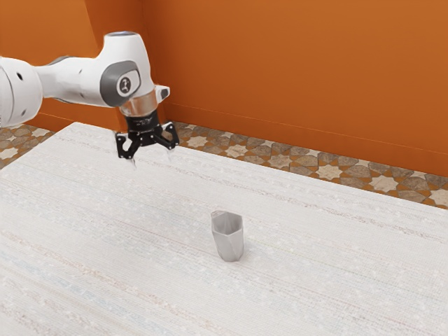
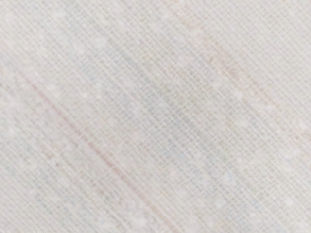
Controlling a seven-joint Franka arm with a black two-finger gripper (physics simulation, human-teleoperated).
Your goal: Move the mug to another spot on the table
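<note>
Fingers (image 1: pixel 150 148) spread, empty, above table (image 1: pixel 350 280), well apart from mug (image 1: pixel 227 236). Mug upright mid-table, just below exterior view's centre. Likely light, rigid, slick-sided; pinch across opposite faceted walls near rim, from above.

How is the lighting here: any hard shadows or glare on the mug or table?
Exterior view: soft, even light; the mug has gentle shading on its facets, no glare, and hardly any shadow on the table; none is evident under the gripper. Wrist view: the table is evenly lit, without shadow or glare.
</note>
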